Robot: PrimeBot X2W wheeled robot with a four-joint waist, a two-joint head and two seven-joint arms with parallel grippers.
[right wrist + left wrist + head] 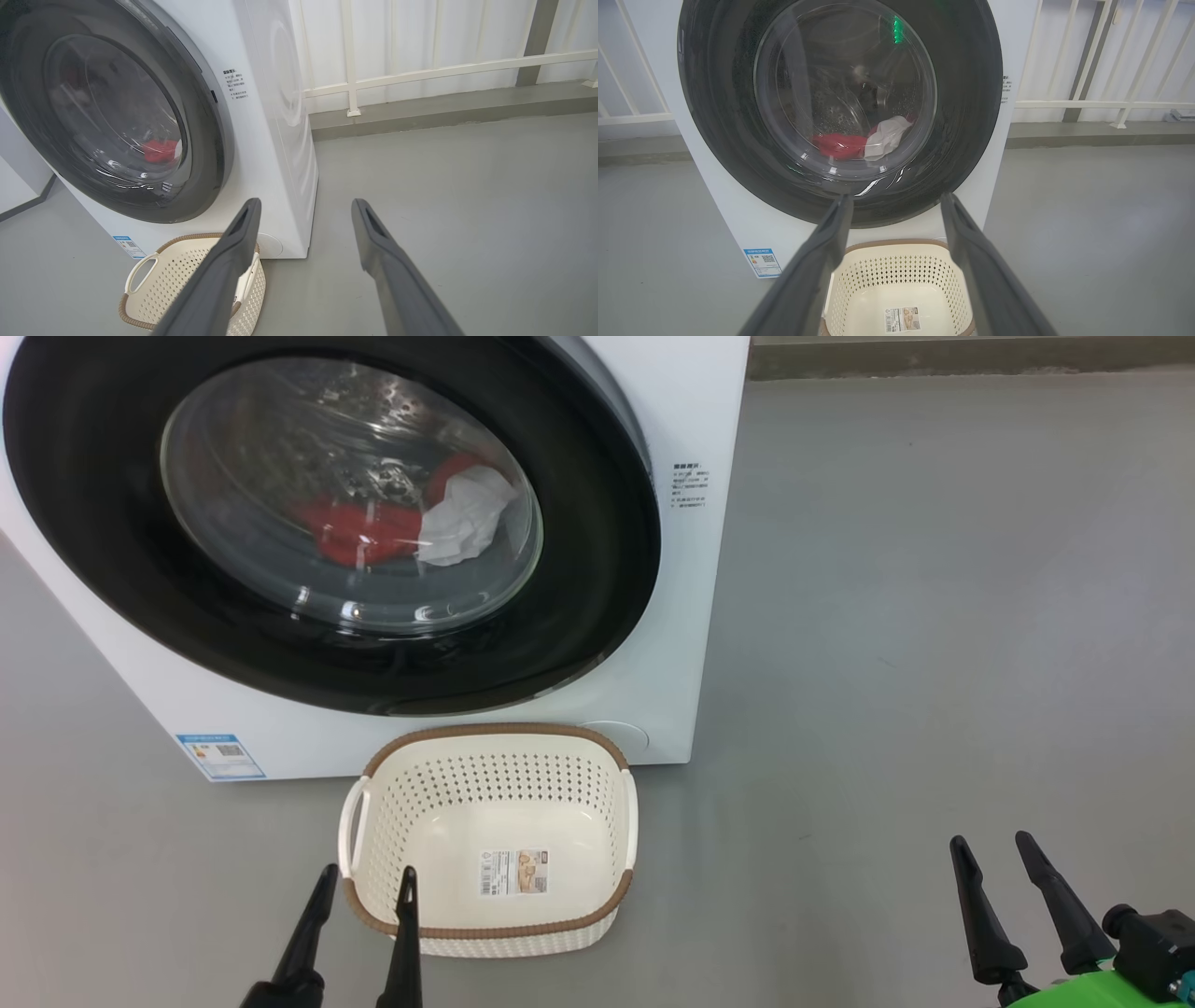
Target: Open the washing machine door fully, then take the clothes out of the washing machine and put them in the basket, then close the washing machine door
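Head view, then wrists: my left claw (369,873) and right claw (990,840) wide and empty

Head view. The washing machine (695,644) stands on the grey floor (887,616), and the washing machine door (308,448) lies flat against its front. Through the glass I see the clothes (401,527), red with a white fold, low inside the machine. The basket (485,779) sits on the floor just before the machine's bottom front edge, toward its right corner, with a sticker (513,873) on its bottom. My left claw hangs at the basket's near left rim, fingers spread. My right claw is well apart to the right, over bare floor. A blue label (221,756) sits low on the machine's front, left of the basket.

Left wrist view. My left claw (896,198) points at the door's lower rim, its two fingers far apart with the basket (896,275) showing between them below. The clothes (859,142) lie at the bottom of the window. A white railing (1087,102) runs behind the machine.

Right wrist view. My right claw (306,203) holds its fingers wide, aimed past the machine's right front corner at the floor. The washing machine door (205,154) shows at a slant on the left, with red fabric (159,149) behind the glass. The basket (177,275) is at the lower left, partly behind one finger.
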